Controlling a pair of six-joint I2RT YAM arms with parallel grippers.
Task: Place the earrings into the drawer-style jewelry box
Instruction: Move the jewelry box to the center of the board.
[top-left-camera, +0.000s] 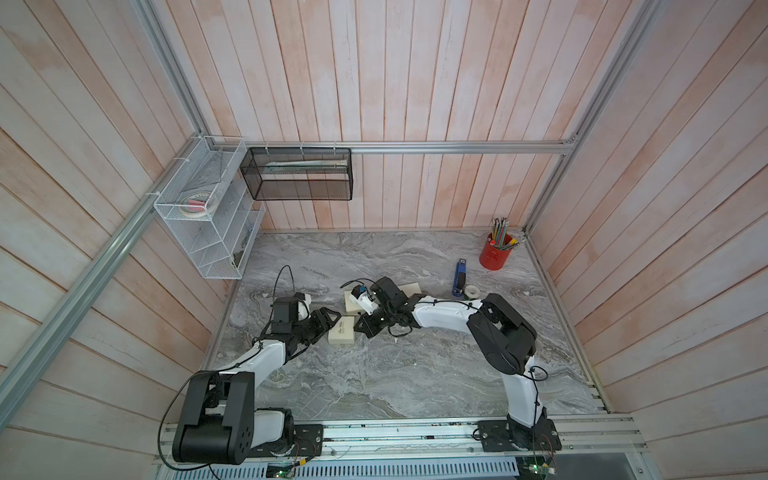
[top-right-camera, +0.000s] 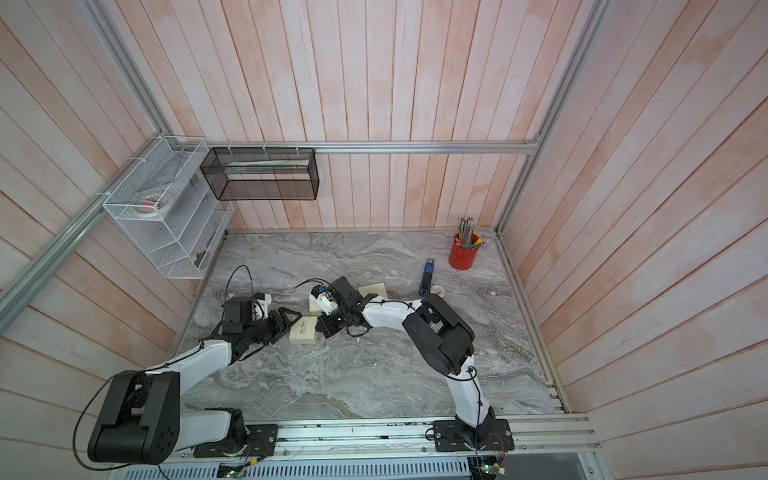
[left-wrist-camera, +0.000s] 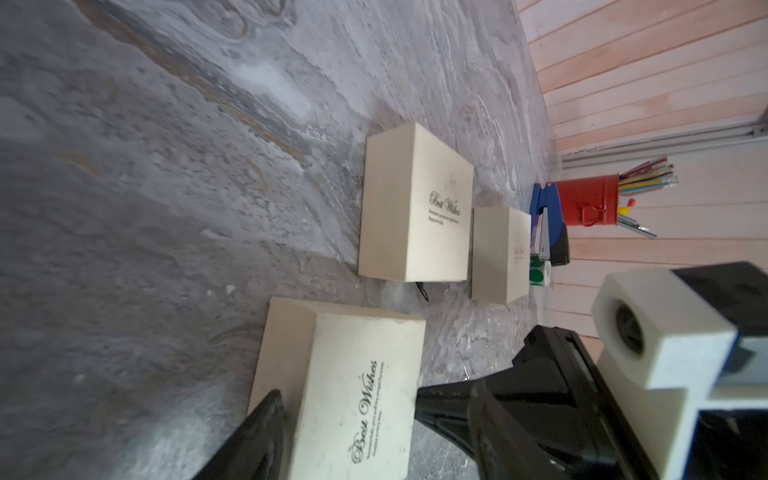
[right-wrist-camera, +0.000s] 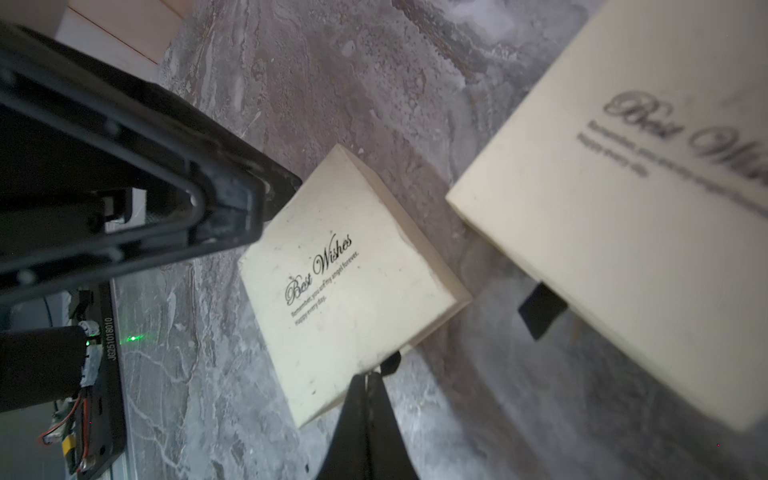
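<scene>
This looks like the opening step: the jewelry box (top-left-camera: 341, 330) lies on the grey swirly surface (top-left-camera: 374, 374), the left pincer (left-wrist-camera: 345, 399) stands partly open at its edge, and the right pincer (right-wrist-camera: 368, 376) is shut tight on its little black tab (right-wrist-camera: 392, 360). Next, I think, the left must squeeze the box while the right pulls straight out. I see no earrings anywhere. Pale pink plank walls (top-left-camera: 415, 83) stand all round.
</scene>
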